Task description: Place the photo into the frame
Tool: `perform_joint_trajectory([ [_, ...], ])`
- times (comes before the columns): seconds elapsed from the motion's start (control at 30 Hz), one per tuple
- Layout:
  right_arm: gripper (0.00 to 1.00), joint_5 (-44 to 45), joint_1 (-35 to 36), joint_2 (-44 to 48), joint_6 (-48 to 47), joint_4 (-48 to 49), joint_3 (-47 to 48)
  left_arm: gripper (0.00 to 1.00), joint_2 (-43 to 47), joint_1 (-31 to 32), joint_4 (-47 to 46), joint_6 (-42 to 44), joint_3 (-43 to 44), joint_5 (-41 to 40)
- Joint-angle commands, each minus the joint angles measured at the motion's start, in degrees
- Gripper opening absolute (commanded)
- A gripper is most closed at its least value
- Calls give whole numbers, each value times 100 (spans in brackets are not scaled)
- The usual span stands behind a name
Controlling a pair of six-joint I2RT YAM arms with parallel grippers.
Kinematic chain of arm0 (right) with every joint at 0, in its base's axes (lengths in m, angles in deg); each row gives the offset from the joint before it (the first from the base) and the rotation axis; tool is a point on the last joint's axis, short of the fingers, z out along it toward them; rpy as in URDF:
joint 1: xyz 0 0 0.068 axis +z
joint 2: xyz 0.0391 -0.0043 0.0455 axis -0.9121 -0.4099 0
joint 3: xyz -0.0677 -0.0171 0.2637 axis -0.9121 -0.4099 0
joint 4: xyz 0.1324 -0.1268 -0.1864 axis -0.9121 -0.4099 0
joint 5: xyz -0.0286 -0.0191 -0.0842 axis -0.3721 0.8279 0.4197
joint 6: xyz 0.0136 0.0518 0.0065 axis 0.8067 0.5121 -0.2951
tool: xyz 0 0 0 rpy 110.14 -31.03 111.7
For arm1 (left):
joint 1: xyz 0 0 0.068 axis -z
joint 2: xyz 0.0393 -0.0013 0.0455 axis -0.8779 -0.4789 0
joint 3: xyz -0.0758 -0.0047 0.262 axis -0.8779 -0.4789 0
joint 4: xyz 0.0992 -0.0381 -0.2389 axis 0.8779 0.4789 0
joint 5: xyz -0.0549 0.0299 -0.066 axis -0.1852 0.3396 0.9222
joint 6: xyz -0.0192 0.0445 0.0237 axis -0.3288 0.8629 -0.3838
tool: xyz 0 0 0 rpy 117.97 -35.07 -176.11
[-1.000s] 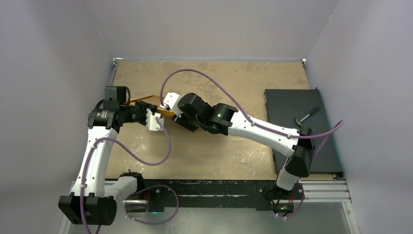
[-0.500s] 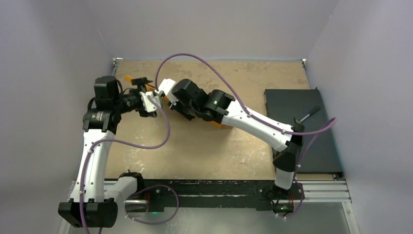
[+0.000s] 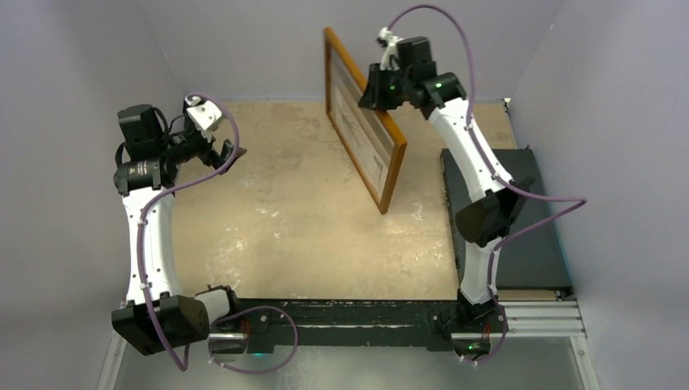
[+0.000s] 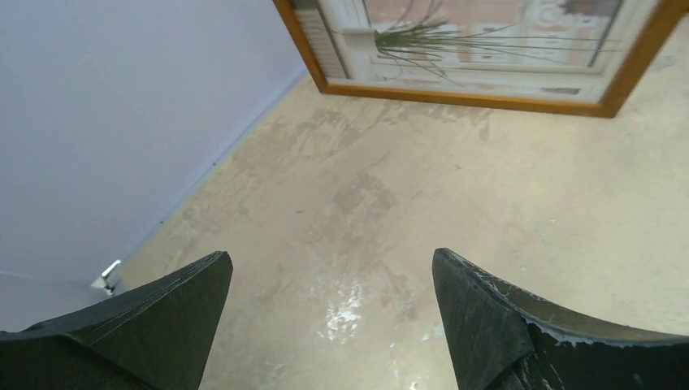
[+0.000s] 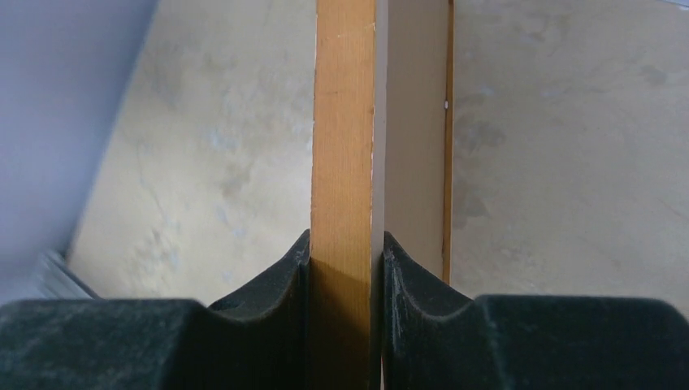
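Clamping the frame (image 5: 343, 146) by its upper rail — rigid, light, we judge — our right gripper (image 5: 344, 248); left gripper (image 4: 329, 268) gapes empty.

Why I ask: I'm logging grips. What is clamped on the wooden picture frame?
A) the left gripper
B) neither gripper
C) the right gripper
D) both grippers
C: the right gripper has its jaws pinched on the picture frame at its wooden rail, while the left gripper stands open, well apart from it.
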Motion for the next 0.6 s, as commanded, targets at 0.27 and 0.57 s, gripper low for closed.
perform_joint_trajectory([
  [0.27, 6, -2062, -1477, 226, 1393, 1510, -1827, 90, -219, -51, 527, -452, -290, 308],
  [0.57, 9, -2552, -1478, 2319, 2052, 4793, -6344, 95, -805, -52, 511, -727, -823, -850],
])
